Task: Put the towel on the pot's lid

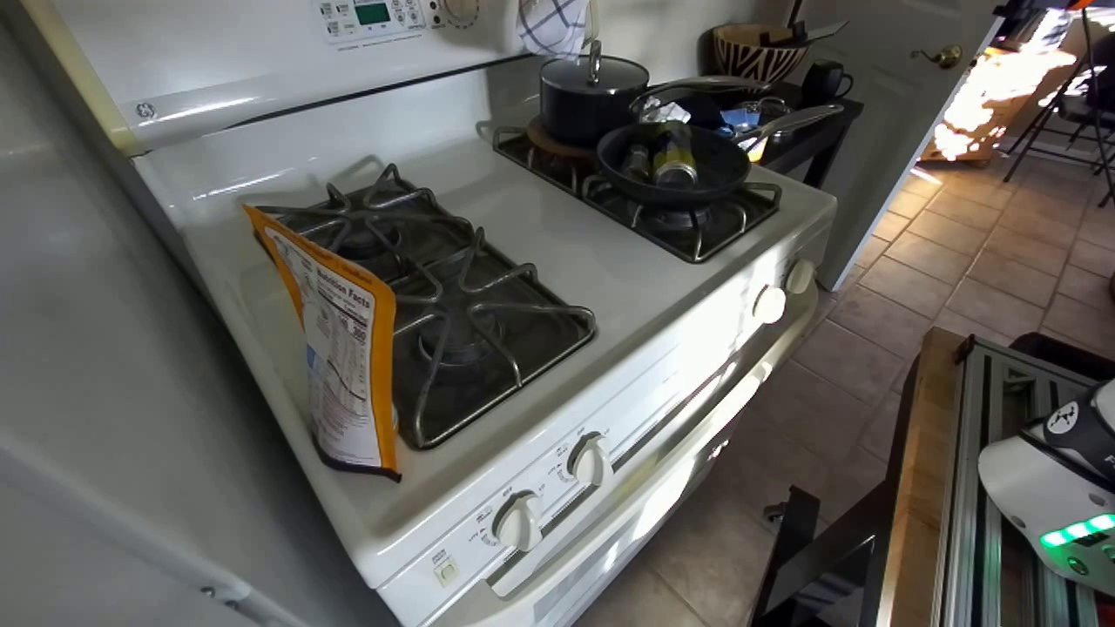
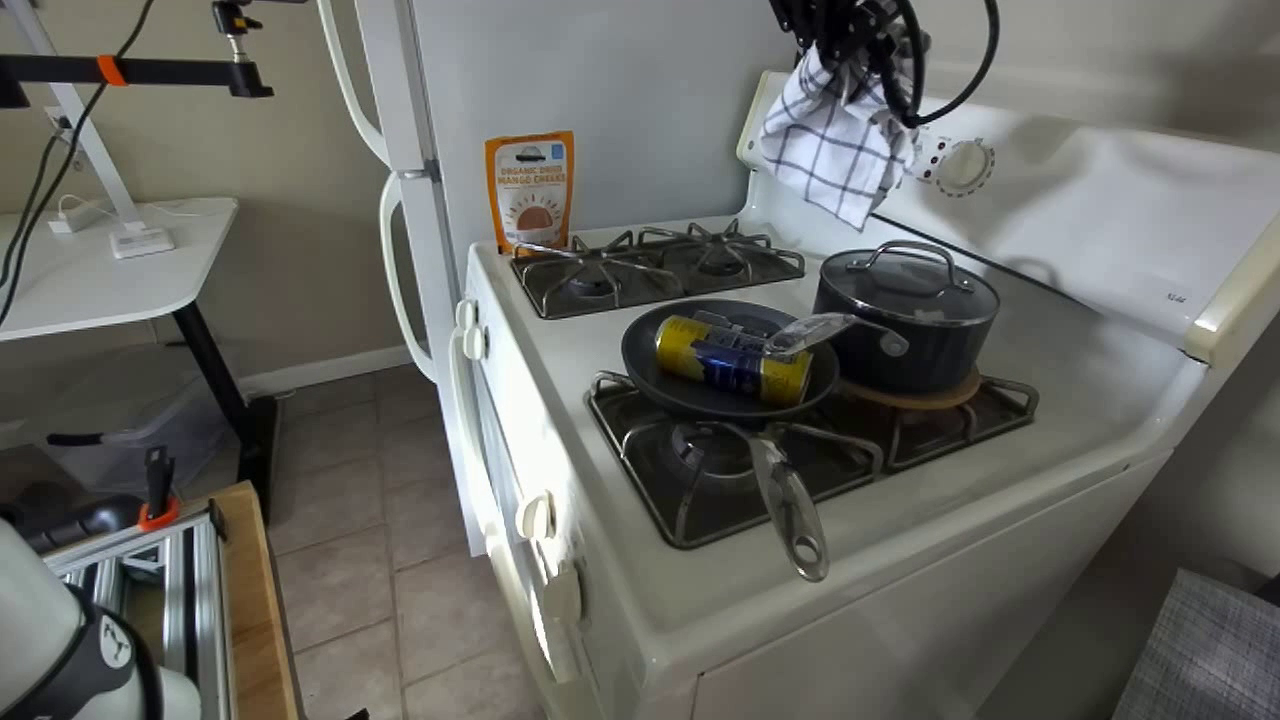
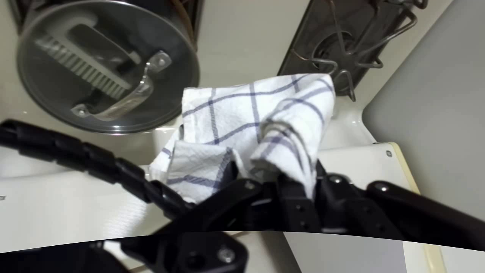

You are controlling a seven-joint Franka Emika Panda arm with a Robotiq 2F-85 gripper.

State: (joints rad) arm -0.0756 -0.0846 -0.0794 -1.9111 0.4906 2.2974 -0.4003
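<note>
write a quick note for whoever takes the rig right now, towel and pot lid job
Gripper: closed on the towel, holding it in the air near the back of the stove.
Lid: on the pot, handle up; in the wrist view the towel hangs to one side of it.
Done: towel gripped and up off the stove.
Left: bring it over the lid, lower it, let go.
Probably worth minding: the pan in front of the pot, with a can in it.
</note>
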